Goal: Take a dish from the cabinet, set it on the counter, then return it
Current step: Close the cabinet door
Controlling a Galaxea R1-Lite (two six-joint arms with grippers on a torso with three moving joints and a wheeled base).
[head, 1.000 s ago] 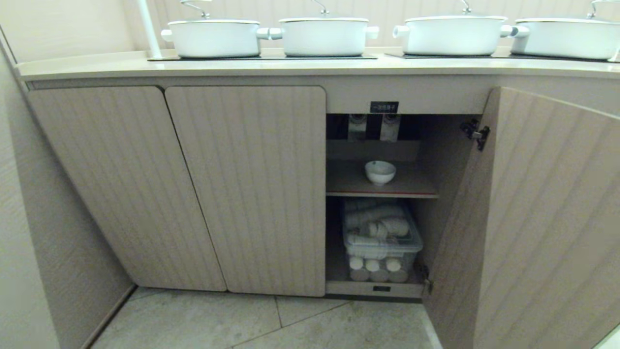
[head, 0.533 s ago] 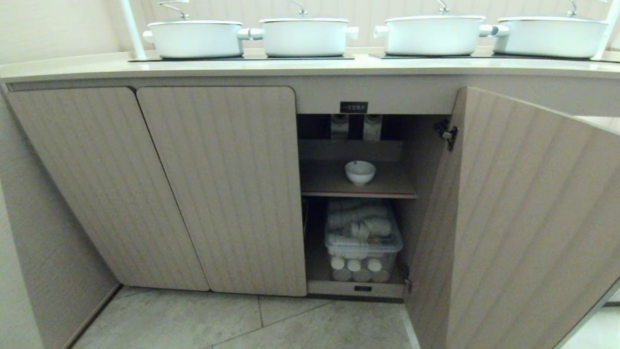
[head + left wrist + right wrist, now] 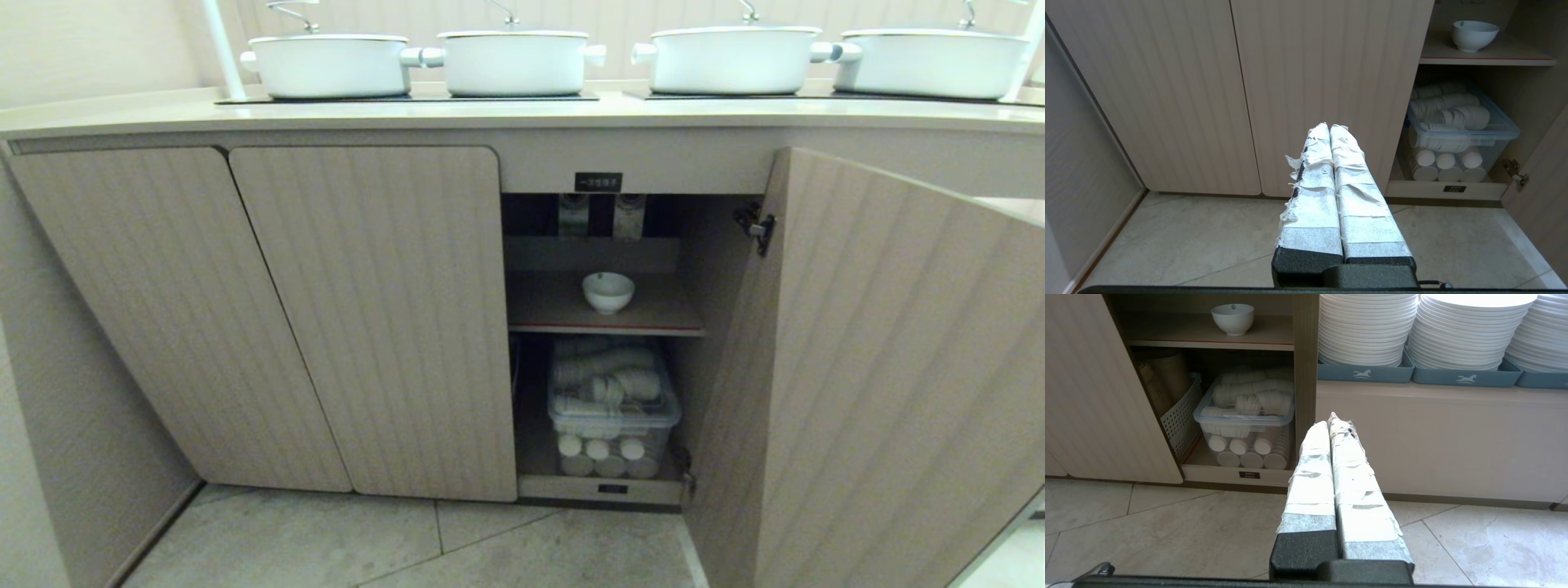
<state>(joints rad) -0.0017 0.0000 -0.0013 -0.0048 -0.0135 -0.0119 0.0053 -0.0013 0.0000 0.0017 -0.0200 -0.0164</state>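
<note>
While the view shifted, dish [image 3: 608, 291] unmoved on shelf [image 3: 555, 306].

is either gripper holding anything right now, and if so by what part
Nothing is held. The left gripper and right gripper are both shut on empty air, and the dish sits untouched on the cabinet shelf.
</note>
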